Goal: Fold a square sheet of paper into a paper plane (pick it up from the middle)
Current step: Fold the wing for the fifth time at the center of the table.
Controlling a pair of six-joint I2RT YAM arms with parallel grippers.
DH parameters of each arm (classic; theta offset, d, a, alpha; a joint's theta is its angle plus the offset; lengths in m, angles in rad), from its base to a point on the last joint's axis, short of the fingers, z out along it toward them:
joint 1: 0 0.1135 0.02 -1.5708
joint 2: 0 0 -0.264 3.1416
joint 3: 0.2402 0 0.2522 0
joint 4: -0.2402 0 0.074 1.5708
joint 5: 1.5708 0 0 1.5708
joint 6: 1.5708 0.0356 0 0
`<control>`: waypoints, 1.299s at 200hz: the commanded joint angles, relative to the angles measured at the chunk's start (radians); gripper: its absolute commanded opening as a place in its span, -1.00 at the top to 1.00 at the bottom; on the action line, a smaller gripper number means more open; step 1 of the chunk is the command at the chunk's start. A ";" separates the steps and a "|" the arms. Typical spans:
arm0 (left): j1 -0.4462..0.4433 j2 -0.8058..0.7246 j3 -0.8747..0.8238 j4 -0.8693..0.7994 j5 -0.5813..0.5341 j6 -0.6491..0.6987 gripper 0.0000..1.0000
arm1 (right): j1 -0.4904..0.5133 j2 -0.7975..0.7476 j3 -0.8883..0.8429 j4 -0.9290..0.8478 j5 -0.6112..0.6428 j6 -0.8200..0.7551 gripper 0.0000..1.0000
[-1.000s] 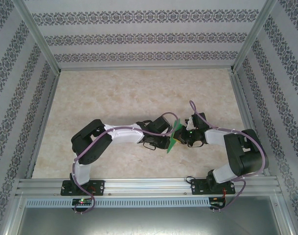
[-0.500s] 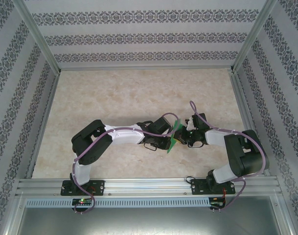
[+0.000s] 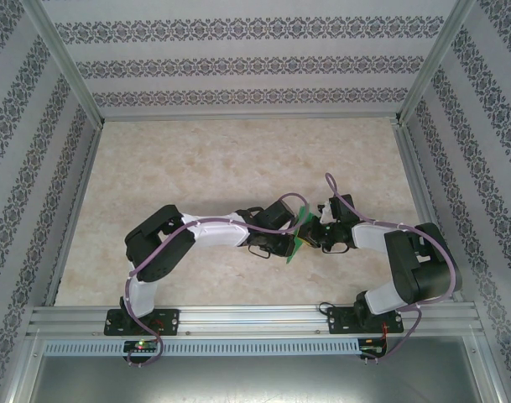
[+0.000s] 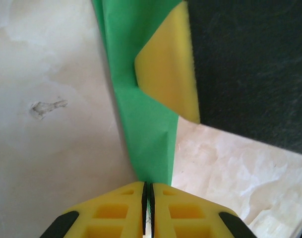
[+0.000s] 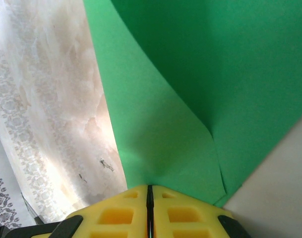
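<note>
Left gripper nudged inward toward right gripper: top view, paper (image 3: 297, 239) pinched between them; left wrist, jaws clenched on its folded strip dead ahead; right wrist, likewise clamped, so likely tightening a crease.

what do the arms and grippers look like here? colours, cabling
Both arms have black joints. The left arm has white link covers; the right arm shows white on its forearm and lower link. A purple cable loops along each. The left gripper and right gripper have yellow fingers with moulded pockets and black corners.
</note>
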 commanded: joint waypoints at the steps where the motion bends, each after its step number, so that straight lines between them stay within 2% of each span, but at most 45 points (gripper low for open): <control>1: -0.018 0.022 0.031 0.017 0.017 -0.004 0.71 | -0.008 0.020 -0.042 -0.091 0.093 -0.013 0.80; 111: -0.025 0.056 0.058 -0.081 -0.013 0.060 0.75 | -0.009 0.012 -0.042 -0.093 0.103 -0.013 0.80; 197: -0.087 0.090 0.065 -0.206 -0.095 0.154 0.77 | -0.029 0.016 -0.022 -0.087 0.081 -0.011 0.80; 217: -0.098 0.105 0.050 -0.236 -0.140 0.173 0.78 | -0.034 -0.007 -0.013 -0.091 0.063 -0.011 0.76; 260: -0.105 0.095 0.000 -0.239 -0.160 0.193 0.79 | -0.042 -0.108 0.005 -0.122 -0.001 0.001 0.67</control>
